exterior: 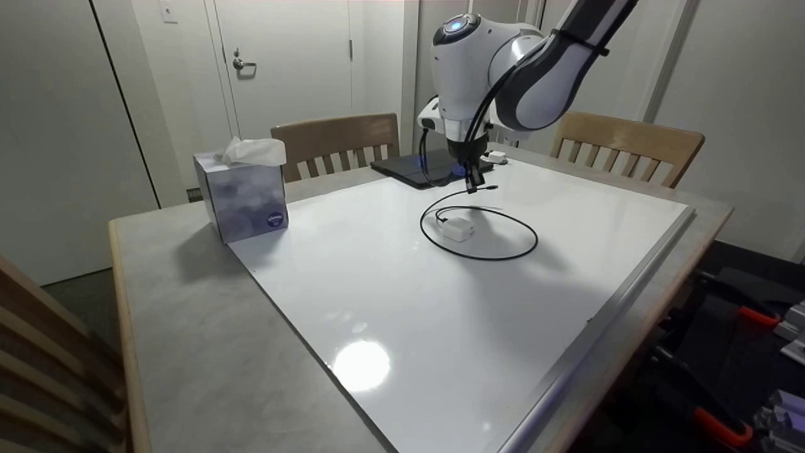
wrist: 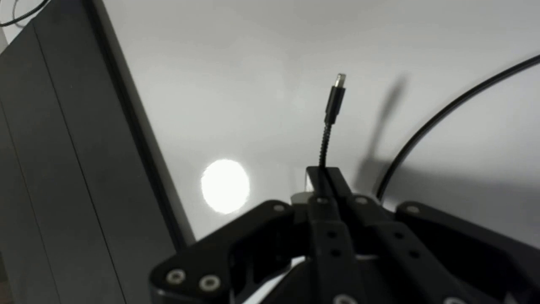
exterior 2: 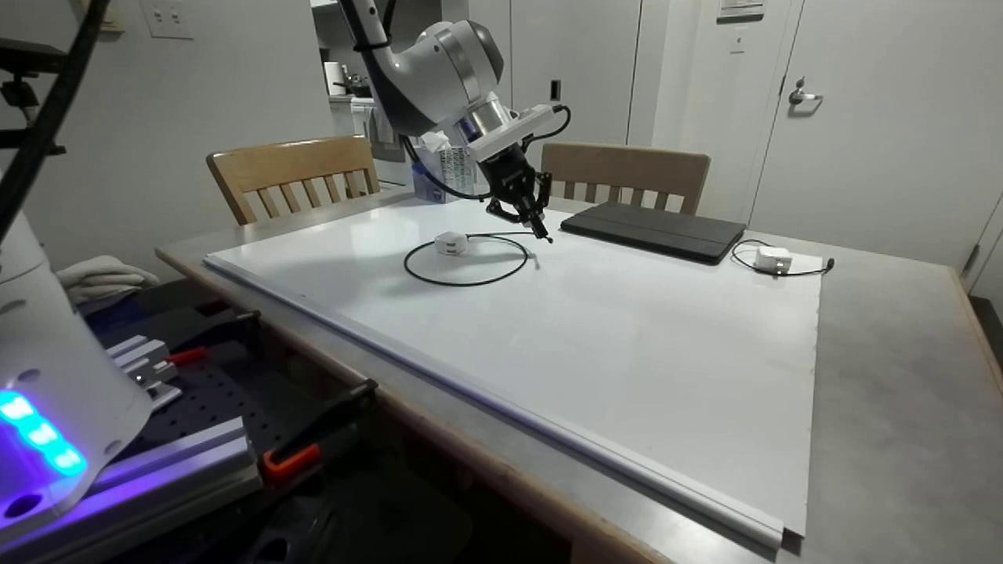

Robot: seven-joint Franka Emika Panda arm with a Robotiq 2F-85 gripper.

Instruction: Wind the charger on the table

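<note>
Supporting tabletop (exterior: 402, 302): glossy white, grey border, cut off at the bottom in both exterior views.
Robot arm (exterior: 465, 69): upper part cut off in both exterior views.
Dark slab (wrist: 63, 169): cut off at the wrist view's left edge.
Tissue box (exterior: 242, 195): oval label (exterior: 275, 219) reads "Kleenex".
End effector (wrist: 324, 172): closed, gripping the charger (exterior: 458, 230) by its black cable (wrist: 324, 143); the pinched stretch is hard to make out.
Charger: looped around its white plug block (exterior 2: 451, 244) on the tabletop, near the slab.
Connector (wrist: 335, 99): metal-tipped, just beyond the end effector.
</note>
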